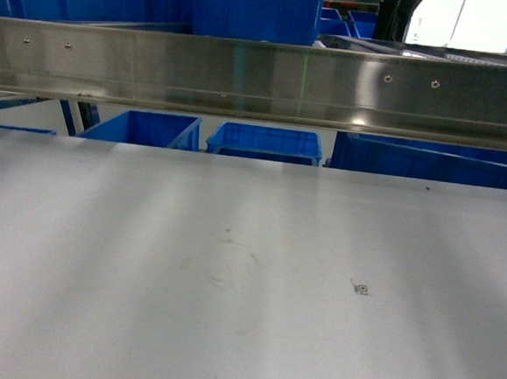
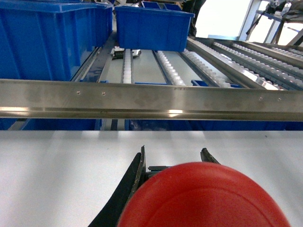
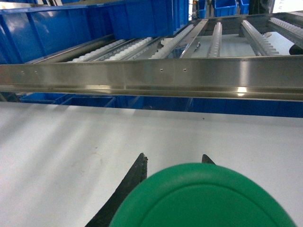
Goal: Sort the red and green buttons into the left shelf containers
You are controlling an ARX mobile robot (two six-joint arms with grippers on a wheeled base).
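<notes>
A: Left claw [image 2: 173, 158]: clamped on red button [image 2: 203, 196]. Right claw [image 3: 173, 161]: clamped on green button [image 3: 203, 196]. Both over white counter [image 1: 228, 284].

B: Hazard: steel rail [image 1: 262, 76] fronts the blue bins [image 2: 42, 40]; a low reach risks knocking a button loose.

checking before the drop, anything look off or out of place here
Nothing stands out. The left pincer grips the red button and the right pincer the green button, both caps whole. The white table bears only faint scuffs, and the blue bins sit upright on the shelf.
</notes>
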